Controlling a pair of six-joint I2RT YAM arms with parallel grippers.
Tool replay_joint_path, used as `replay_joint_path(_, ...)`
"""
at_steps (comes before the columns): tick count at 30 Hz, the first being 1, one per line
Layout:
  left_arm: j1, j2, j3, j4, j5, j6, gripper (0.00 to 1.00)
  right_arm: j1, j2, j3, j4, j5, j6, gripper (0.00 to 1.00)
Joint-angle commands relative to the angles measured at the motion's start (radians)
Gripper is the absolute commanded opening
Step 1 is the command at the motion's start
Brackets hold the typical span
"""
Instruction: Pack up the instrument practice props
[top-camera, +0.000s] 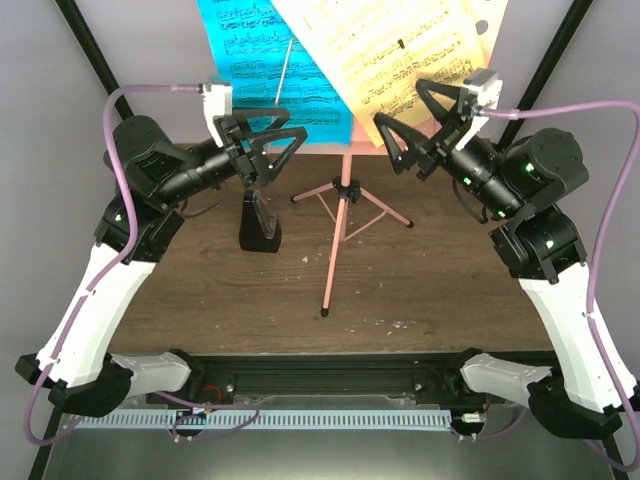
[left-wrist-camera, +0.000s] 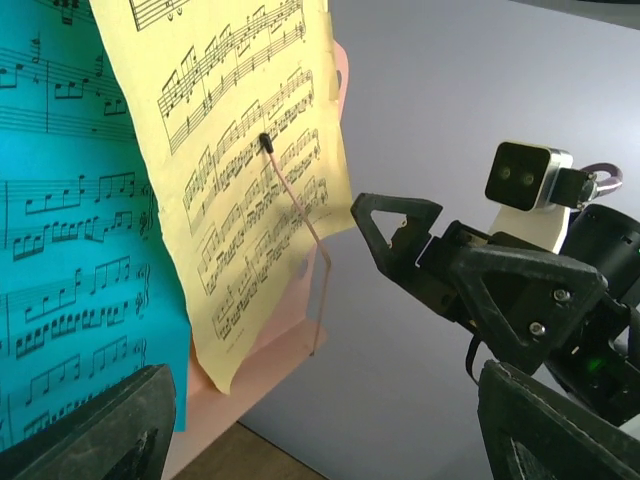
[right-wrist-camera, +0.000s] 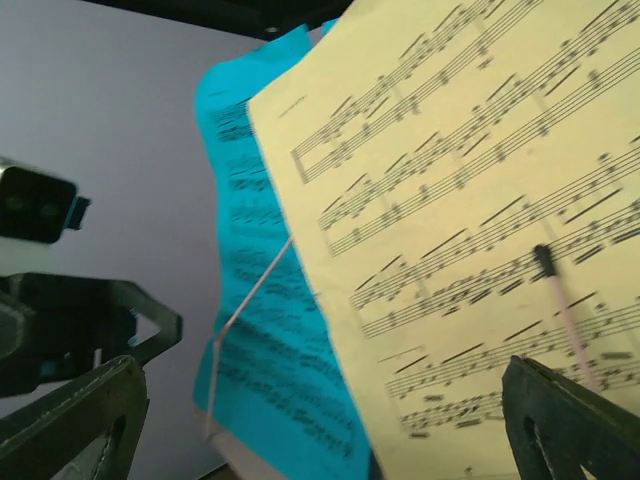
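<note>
The salmon-pink music stand (top-camera: 336, 240) stands on the wooden table (top-camera: 200, 300). Its desk is mostly hidden behind the blue page (top-camera: 250, 50) and the yellow page (top-camera: 400, 40), both cut off at the top. The left gripper (top-camera: 280, 150) covers the top of the black metronome (top-camera: 260, 228). The left gripper and the right gripper (top-camera: 402, 105) are both spread apart and empty.

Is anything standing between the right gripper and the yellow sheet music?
Nothing visible stands between the right gripper and the yellow sheet music; only a thin black-tipped holder arm lies across the page's face.
</note>
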Motion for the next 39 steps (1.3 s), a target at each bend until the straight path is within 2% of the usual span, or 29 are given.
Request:
replay_joint_path(1, -0.010, 0.048, 0.060, 0.053, -0.018, -0.037, 0.83, 0.004, 0.062, 0.128, -0.078, 0.161, -0.041, 0.97)
replay_joint_path(6, -0.013, 0.093, 0.106, 0.069, -0.068, -0.050, 0.80, 0.004, 0.112, 0.200, -0.124, 0.257, -0.071, 0.94)
replay_joint_path(11, -0.014, 0.128, 0.147, 0.076, -0.112, -0.046, 0.75, 0.005, 0.140, 0.229, -0.162, 0.350, -0.094, 0.84)
replay_joint_path(19, -0.014, 0.198, 0.219, 0.081, -0.155, -0.034, 0.67, 0.005, 0.138, 0.206, -0.164, 0.384, -0.118, 0.71)
replay_joint_path(29, -0.014, 0.293, 0.324, 0.067, -0.160, -0.030, 0.60, 0.004, 0.130, 0.171, -0.156, 0.410, -0.148, 0.61)
replay_joint_path(35, -0.026, 0.320, 0.346, 0.074, -0.172, -0.023, 0.55, 0.005, 0.119, 0.152, -0.144, 0.413, -0.162, 0.60)
replay_joint_path(39, -0.034, 0.339, 0.348, 0.097, -0.171, -0.034, 0.51, 0.004, 0.118, 0.143, -0.135, 0.415, -0.170, 0.53)
